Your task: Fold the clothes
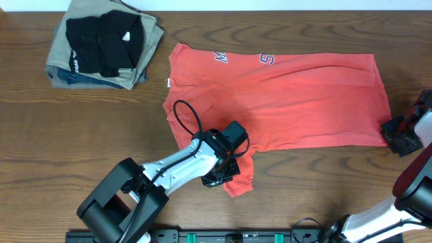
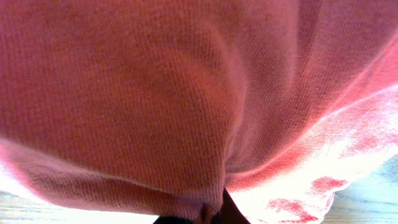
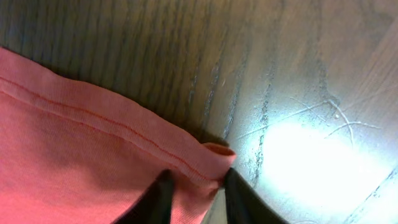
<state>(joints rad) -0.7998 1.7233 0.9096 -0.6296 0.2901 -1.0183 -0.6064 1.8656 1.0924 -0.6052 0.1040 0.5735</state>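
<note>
T-shirt (image 1: 283,98), red-orange, lies spread on the wooden table (image 1: 81,128), its hem corner pinched between the right gripper (image 3: 196,190) fingers, while the left gripper (image 1: 226,169) seems clamped on the sleeve, fabric filling its view.

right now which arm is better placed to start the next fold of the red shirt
Likely both together: the left gripper is pinching the T-shirt at its near sleeve, and the right gripper pinches the hem corner. If only one, the left, since the cloth there is already bunched.
</note>
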